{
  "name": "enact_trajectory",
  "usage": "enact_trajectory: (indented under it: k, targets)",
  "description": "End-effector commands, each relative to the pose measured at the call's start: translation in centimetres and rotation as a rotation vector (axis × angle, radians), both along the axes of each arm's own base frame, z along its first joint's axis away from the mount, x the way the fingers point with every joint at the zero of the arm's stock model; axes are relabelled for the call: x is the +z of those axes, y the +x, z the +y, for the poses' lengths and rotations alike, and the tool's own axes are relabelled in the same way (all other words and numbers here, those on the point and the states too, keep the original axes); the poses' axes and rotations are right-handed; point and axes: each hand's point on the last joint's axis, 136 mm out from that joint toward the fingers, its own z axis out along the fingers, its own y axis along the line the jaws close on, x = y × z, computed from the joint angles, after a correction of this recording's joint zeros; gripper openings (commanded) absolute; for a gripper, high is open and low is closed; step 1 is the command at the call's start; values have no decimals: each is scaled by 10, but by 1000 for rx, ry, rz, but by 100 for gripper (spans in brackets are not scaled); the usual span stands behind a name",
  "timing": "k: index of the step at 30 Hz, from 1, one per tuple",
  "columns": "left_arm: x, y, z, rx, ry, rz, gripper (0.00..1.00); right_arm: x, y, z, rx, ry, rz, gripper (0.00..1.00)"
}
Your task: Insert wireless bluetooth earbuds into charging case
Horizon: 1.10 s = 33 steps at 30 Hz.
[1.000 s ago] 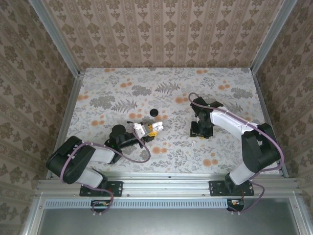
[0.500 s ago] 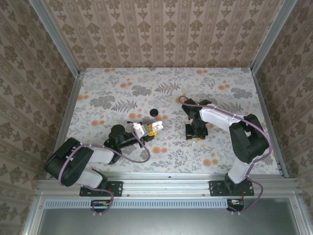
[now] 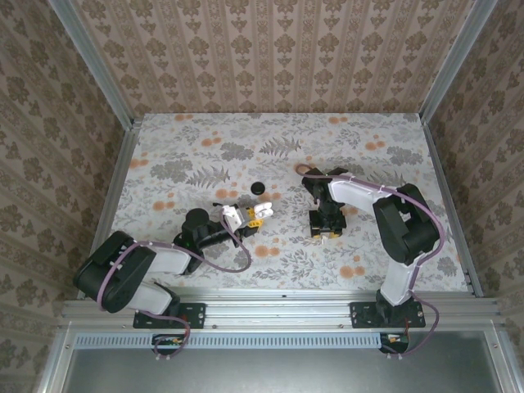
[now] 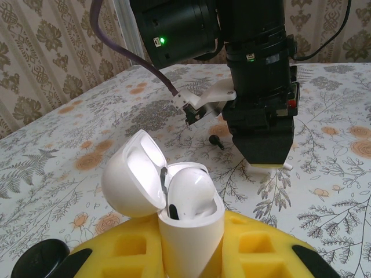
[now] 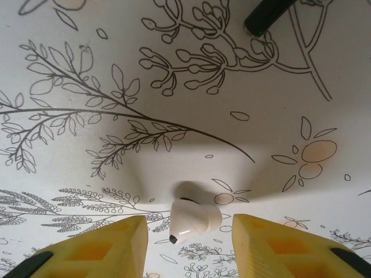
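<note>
The white charging case [image 4: 191, 231] stands upright between the yellow pads of my left gripper [image 4: 191, 258], which is shut on it. Its lid [image 4: 130, 179] is hinged open to the left. One earbud [image 4: 188, 188], white and not black, sits in the case. From above, the case [image 3: 263, 211] is at the tip of the left gripper [image 3: 255, 215], mid-table. The other white earbud [image 5: 194, 217] lies on the table between the yellow fingers of my right gripper [image 5: 190, 243], which is open with a gap on both sides. The right gripper [image 3: 326, 232] points straight down.
A flat black round disc [image 3: 259, 187] lies just behind the left gripper. A small dark peg [image 4: 216, 141] rests on the floral tablecloth near the right gripper [image 4: 266, 165], and shows as a dark rod [image 5: 266, 17] in the right wrist view. Patterned walls enclose the table.
The right gripper has shifted left, toward the table's middle, and now stands over the loose earbud. The left arm and the case have not moved.
</note>
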Motion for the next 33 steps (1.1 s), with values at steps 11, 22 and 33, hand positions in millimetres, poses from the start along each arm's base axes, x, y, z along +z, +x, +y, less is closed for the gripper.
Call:
enact_trajectory:
  k: [11, 22, 33]
  targets:
    - [0, -1, 2, -10, 1, 2, 0, -11, -4, -1, 14, -17, 26, 38]
    - [0, -1, 2, -8, -1, 3, 0, -16, -7, -3, 8, -22, 32, 34]
    - [0, -1, 2, -5, -1, 7, 0, -12, -3, -3, -3, -15, -7, 28]
